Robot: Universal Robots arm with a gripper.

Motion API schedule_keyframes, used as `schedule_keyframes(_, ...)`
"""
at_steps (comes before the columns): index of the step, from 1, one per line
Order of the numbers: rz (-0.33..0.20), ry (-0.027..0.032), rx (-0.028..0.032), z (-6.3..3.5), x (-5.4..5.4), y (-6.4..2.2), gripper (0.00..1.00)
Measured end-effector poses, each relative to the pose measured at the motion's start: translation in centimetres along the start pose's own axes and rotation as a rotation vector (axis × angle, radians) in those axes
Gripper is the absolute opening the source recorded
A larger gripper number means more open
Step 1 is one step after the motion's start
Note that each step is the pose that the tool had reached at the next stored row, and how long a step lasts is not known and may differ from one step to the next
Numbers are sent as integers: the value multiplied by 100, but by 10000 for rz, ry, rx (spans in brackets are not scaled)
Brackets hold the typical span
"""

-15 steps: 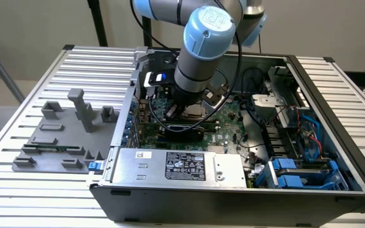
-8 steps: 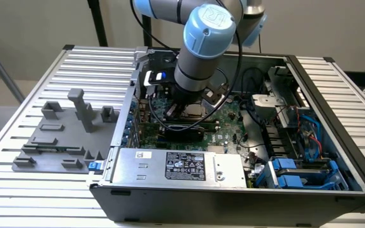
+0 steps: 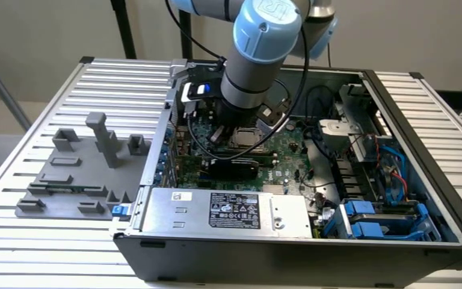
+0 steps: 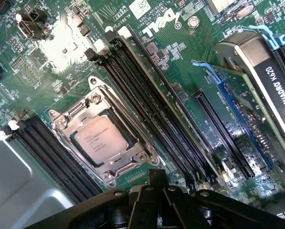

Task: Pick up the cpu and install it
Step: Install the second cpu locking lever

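Above the motherboard point(image 4: 190, 71) inside the open computer case point(image 3: 423, 180), the gripper point(image 4: 157, 183) is held clenched and empty, while the cpu point(image 4: 100, 139) is seen already seated in its socket frame point(image 4: 66, 125), so the installing step is judged essentially done.

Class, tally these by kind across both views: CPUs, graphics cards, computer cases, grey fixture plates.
cpu: 1
graphics card: 1
computer case: 1
grey fixture plate: 1
Total: 4
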State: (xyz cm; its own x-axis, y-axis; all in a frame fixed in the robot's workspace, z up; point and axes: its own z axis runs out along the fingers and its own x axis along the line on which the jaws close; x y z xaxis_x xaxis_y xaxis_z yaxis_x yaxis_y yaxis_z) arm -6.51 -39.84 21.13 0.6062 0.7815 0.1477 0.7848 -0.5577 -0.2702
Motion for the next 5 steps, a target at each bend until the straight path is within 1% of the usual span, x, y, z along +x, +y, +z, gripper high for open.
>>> schedule_keyframes(5,0,-1,0,0,0,0,11)
